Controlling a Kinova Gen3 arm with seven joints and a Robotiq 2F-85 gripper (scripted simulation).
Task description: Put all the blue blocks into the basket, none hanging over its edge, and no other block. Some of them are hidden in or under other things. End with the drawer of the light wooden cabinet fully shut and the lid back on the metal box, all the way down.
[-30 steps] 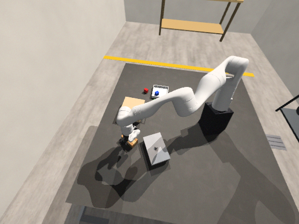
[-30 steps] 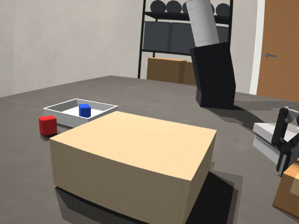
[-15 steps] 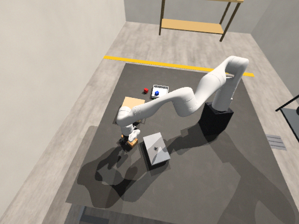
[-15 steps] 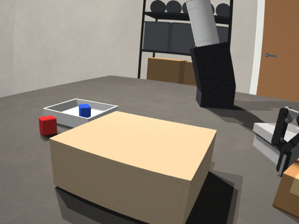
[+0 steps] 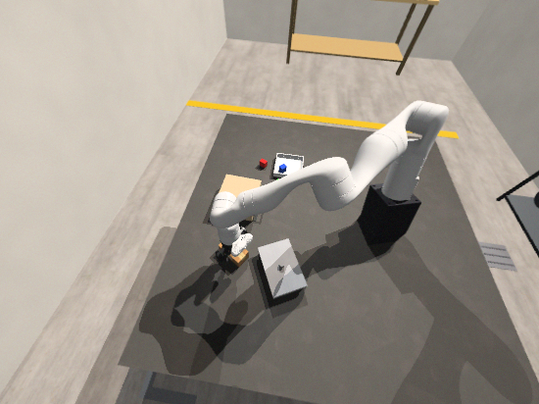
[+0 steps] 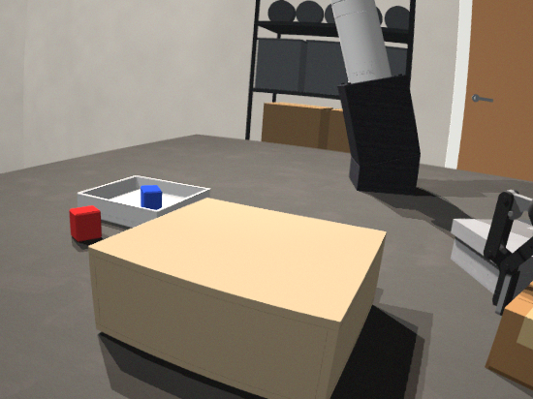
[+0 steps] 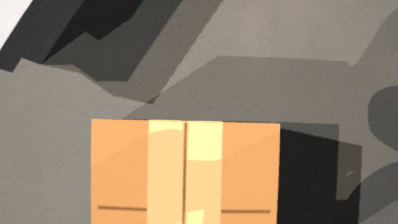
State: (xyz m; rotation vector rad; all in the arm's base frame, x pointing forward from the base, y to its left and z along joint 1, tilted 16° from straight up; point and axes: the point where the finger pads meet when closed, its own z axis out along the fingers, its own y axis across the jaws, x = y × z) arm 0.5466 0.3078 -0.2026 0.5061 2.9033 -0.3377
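Observation:
A blue block lies inside the white basket. The light wooden cabinet stands near the basket; its drawer front is hidden from these views. The metal box has its lid on. My gripper is open and empty. It hangs just over a small closed cardboard box between the cabinet and the metal box. The wrist view shows the box's taped top but not my fingers.
A red block lies on the table just left of the basket. The arm's black base stands at the table's right side. My arm stretches over the cabinet and hides its near edge.

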